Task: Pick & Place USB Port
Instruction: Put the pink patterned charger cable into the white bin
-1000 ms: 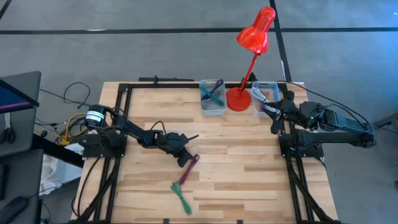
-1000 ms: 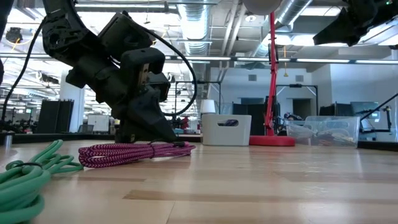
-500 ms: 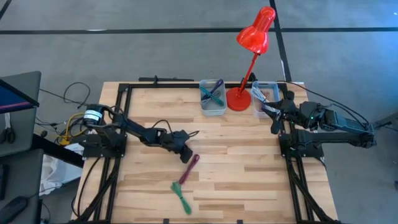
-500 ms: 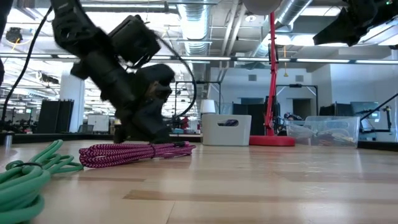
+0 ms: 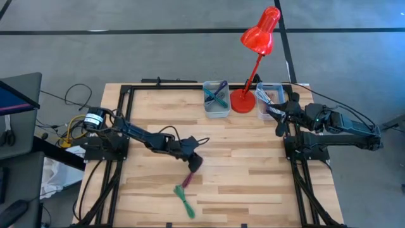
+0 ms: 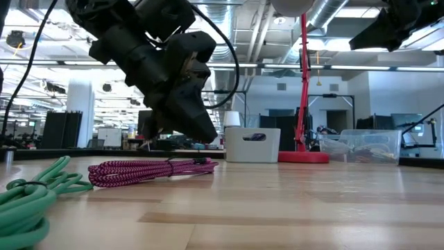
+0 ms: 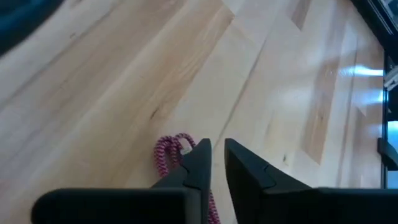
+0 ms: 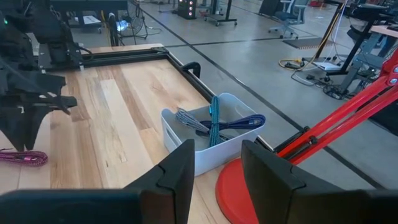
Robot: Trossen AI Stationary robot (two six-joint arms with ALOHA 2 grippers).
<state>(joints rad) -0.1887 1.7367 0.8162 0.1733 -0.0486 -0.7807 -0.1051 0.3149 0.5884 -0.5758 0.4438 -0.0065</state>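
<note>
**A:** From the high view, where does the magenta braided USB cable (image 5: 188,179) lie against the left pincer (image 5: 195,161)?

**B:** Just below it in that picture. The cable is a folded bundle on the pale wooden bench (image 5: 253,183), its long axis running diagonally from the pincer down towards the green coiled cable (image 5: 185,201) at its far end. The pincer sits over the bundle's upper end. The left arm is plainly the nearer one; the right pincer (image 5: 278,114) waits well apart, by the clear plastic bin (image 5: 267,100) at the bench's right rear.

**A:** And the low view?

**B:** The left pincer (image 6: 182,114) hangs above the magenta cable (image 6: 149,169), tilted, not touching it as far as I can tell. The cable lies flat along the bench, the green cable (image 6: 28,194) just beside its one end.

**A:** The left wrist view?

**B:** The fingers (image 7: 245,177) stand narrow, a slim gap between them, nothing held. A loop of the magenta cable (image 7: 169,149) shows beside one finger rather than in the gap, so I judge the pincer needs to widen and shift sideways before it closes.

**A:** The right wrist view?

**B:** The right pincer (image 8: 217,163) is part open and empty, looking at the white plastic bin (image 8: 208,138) holding blue and grey cables, beside the red desk lamp's base (image 8: 249,193).
</note>
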